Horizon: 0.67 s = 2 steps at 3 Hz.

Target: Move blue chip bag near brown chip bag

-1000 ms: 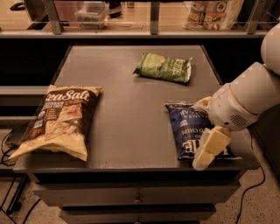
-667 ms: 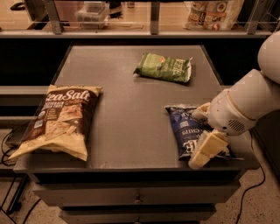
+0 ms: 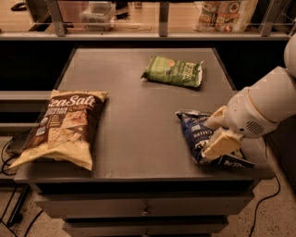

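Gripper (image 3: 210, 139) is closing on the blue bag (image 3: 194, 132) at the worktop's (image 3: 138, 120) front right; can't tell if it's clamped yet, so the bag hasn't travelled. Brown bag (image 3: 64, 127) lies well apart at front left and reads "Sea Salt"; the blue bag's print is mostly unreadable

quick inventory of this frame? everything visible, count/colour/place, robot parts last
blue chip bag: 1, dark navy, table's front right
brown chip bag: 1, brown with cream ends, table's front left
green chip bag: 1, green, table's back, right of centre
table: 1, grey, centre, drawers below
clear bin: 1, see-through, back ledge, left
packaged goods: number unclear, cream and red, back ledge, right
cables: black, floor, far left
arm: 1, white, from the right
tool: 1, cream, on the blue chip bag
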Each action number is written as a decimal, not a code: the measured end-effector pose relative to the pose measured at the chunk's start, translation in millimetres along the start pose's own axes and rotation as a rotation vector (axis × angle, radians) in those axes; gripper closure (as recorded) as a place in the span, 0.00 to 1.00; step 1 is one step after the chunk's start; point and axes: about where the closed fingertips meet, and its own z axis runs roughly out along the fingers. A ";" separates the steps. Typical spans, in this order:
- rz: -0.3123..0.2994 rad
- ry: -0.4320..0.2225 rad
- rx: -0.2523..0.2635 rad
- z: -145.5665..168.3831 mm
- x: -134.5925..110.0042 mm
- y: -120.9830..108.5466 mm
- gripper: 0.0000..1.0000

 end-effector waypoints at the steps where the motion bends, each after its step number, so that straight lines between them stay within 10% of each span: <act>1: -0.053 -0.048 0.052 -26.5 -27.9 -11.2 0.87; 2: -0.142 -0.124 0.079 -58.8 -69.9 -24.6 1.00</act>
